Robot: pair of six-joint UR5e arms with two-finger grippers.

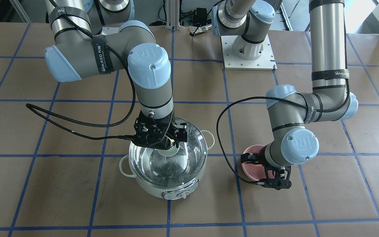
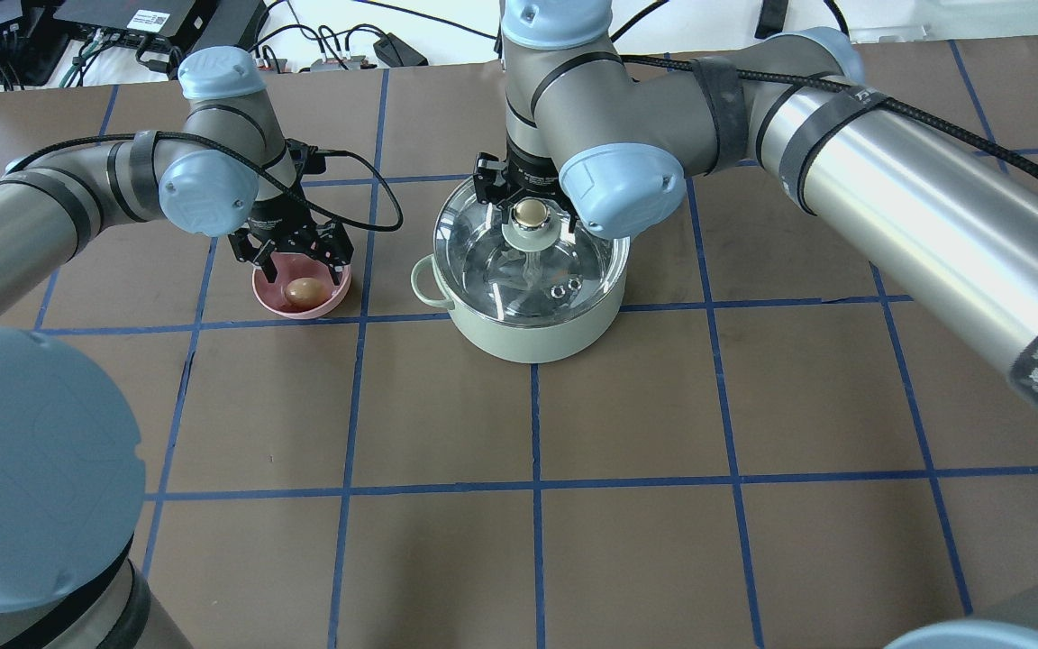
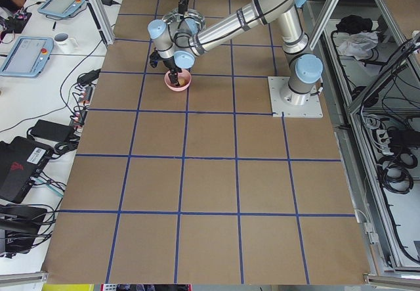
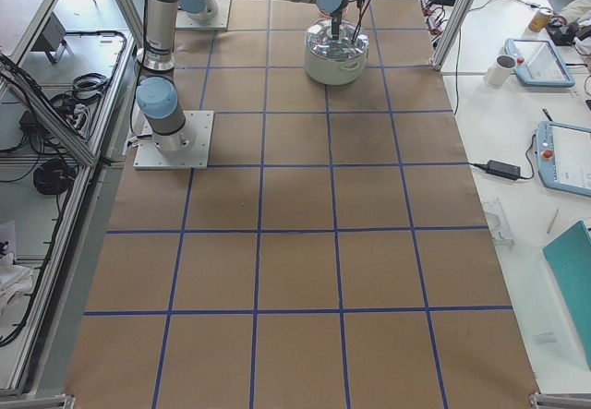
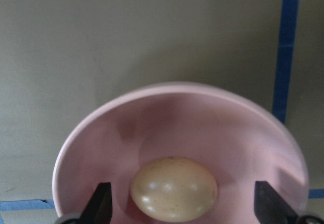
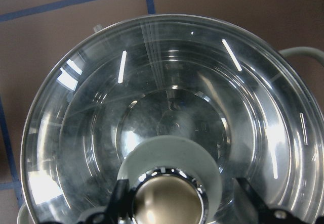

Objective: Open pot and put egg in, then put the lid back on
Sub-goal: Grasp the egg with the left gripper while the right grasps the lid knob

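Note:
The mint-green pot [image 2: 528, 338] stands mid-table with the clear glass lid [image 2: 573, 261] resting on it. My right gripper [image 2: 530, 218] is open, its fingers on either side of the lid's beige knob [image 6: 167, 204], a gap showing on one side. The tan egg [image 2: 305, 290] lies in the pink bowl [image 2: 339, 293] to the pot's left. My left gripper [image 2: 298, 261] is open and low over the bowl. In the left wrist view its fingers [image 5: 101, 204] straddle the egg [image 5: 174, 187] without touching it.
The pot's control knob [image 1: 180, 195] faces away from the robot and a loop handle [image 2: 427, 281] points toward the bowl. The right arm's black cable [image 1: 77, 121] loops over the table. The right arm's base plate [image 1: 248, 56] sits at the robot's side.

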